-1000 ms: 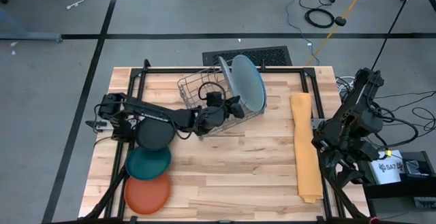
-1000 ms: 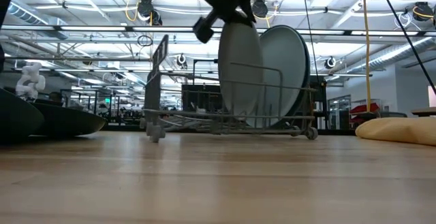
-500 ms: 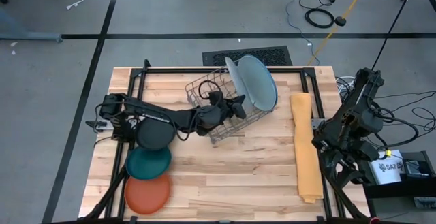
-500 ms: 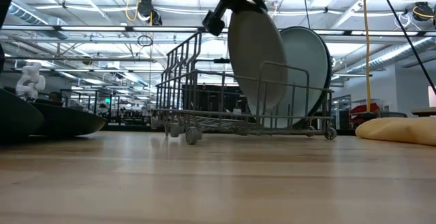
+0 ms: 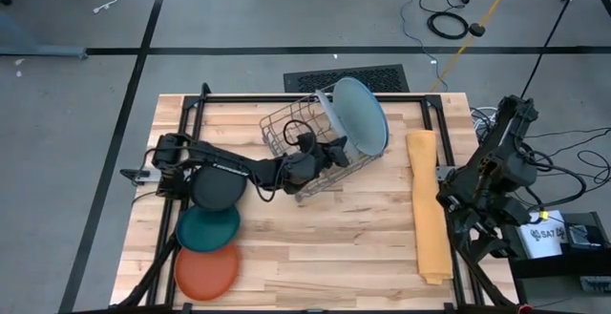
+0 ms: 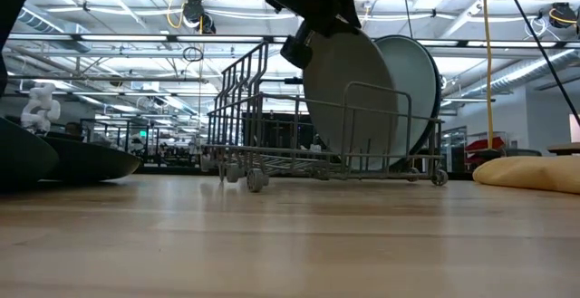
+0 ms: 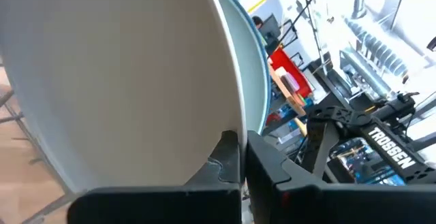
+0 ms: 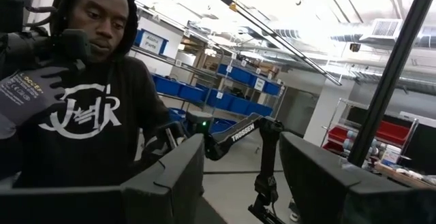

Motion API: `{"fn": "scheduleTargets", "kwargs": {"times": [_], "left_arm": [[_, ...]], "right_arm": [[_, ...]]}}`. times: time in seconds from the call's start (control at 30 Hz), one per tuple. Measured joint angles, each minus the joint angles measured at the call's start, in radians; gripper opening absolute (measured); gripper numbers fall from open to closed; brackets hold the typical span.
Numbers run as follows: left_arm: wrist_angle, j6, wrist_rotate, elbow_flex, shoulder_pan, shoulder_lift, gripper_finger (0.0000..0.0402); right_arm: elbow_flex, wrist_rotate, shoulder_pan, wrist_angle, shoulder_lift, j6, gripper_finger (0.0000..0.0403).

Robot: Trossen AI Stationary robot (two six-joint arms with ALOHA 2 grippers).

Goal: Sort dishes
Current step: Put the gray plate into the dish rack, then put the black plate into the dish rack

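My left gripper (image 5: 323, 150) reaches from the table's left into the grey wire rack (image 5: 298, 135) and is shut on the large grey plate (image 6: 349, 99). That plate stands on edge in the rack and leans toward the light blue plate (image 5: 363, 114) behind it. The black plate (image 5: 215, 188), the teal plate (image 5: 208, 226) and the orange plate (image 5: 205, 269) lie flat in a row at the table's near left. I cannot make out a mid blue plate. My right gripper (image 8: 242, 176) is open and empty, held off the table's right edge. My left gripper pinches the grey plate's rim (image 7: 228, 125) between its two fingers, at the plate's upper near-left edge (image 6: 317, 44). The fingers come from the table's left, nearly level. The plate stands tilted on its lower edge inside the rack.
A yellow-orange folded cloth (image 5: 428, 204) lies along the table's right side. The rack stands at the far middle on small wheels (image 6: 256, 180). Bare wood lies between the rack, the cloth and the near edge. A person (image 8: 88, 101) shows in the room beyond the right arm.
The rack has slid toward the table's right and turned about. The grey plate, held by my left gripper, has moved toward the table's right with the rack. My left gripper has gone a little to the right with it.
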Motion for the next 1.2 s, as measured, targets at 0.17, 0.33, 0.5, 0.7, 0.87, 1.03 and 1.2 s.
{"fn": "scheduleTargets", "kwargs": {"times": [0.17, 0.33, 0.5, 0.7, 0.87, 1.03, 1.2], "left_arm": [[0.009, -0.018, 0.006, 0.0, 0.012, 0.006, 0.0022], [0.103, -0.017, 0.071, 0.0, 0.034, 0.006, 0.0071], [0.117, -0.017, 0.149, 0.0, 0.064, 0.006, 0.0147], [0.119, 0.015, 0.258, 0.003, 0.112, 0.006, 0.024], [0.119, 0.019, 0.382, 0.04, 0.167, 0.006, 0.0274], [0.116, 0.045, 0.435, 0.065, 0.206, 0.006, 0.0276], [0.115, 0.084, 0.572, 0.08, 0.228, 0.006, 0.0276]], "right_arm": [[0.0, 0.001, 0.0, -0.001, 0.0, 0.001, 0.0185], [0.0, 0.001, 0.0, -0.001, 0.0, 0.001, 0.0185], [0.0, 0.001, 0.0, -0.002, 0.0, 0.002, 0.0185], [0.0, 0.001, 0.0, -0.002, 0.0, 0.002, 0.0185], [0.0, 0.001, 0.0, -0.003, 0.0, 0.001, 0.0185], [0.0, 0.001, 0.0, -0.006, 0.0, 0.001, 0.0185], [0.0, 0.001, 0.0, -0.012, 0.0, 0.0, 0.0185]]}}
